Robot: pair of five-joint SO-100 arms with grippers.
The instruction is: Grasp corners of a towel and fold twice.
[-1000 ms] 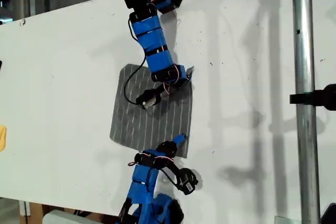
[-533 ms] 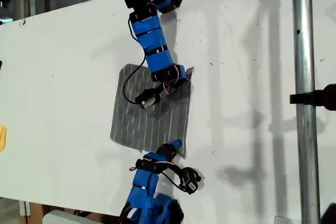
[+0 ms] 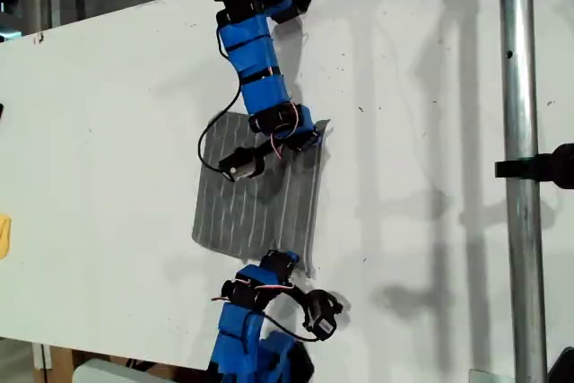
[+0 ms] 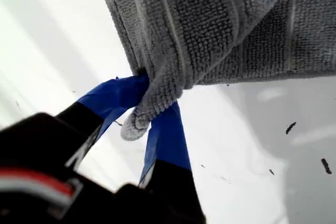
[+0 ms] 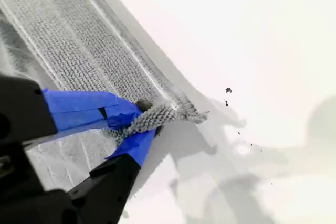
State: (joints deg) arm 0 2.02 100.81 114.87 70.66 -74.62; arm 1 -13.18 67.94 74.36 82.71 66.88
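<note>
The towel (image 3: 251, 204), dark grey with pale stripes, lies on the white table (image 3: 108, 132), its edge on the exterior view's right raised. One blue arm reaches in from the exterior view's top to the corner (image 3: 322, 123), another from the bottom to the corner (image 3: 308, 268). I cannot tell which arm is which. My first gripper (image 4: 152, 103) is shut on a bunched towel corner (image 4: 137, 121), and the cloth (image 4: 220, 24) hangs up from it. My second gripper (image 5: 144, 121) is shut on another corner (image 5: 173, 113), whose tip pokes past the fingers.
A metal pole (image 3: 518, 221) with a black clamp (image 3: 538, 168) runs down the exterior view's right. A yellow object (image 3: 4, 235) shows at that view's left edge. The table's front edge runs under the lower arm. Small dark specks (image 5: 228, 91) dot the table.
Both arms have lifted the towel's right-hand edge a little in the exterior view. The lower gripper moved down and left; the upper arm shifted up and left. The towel looks narrower.
</note>
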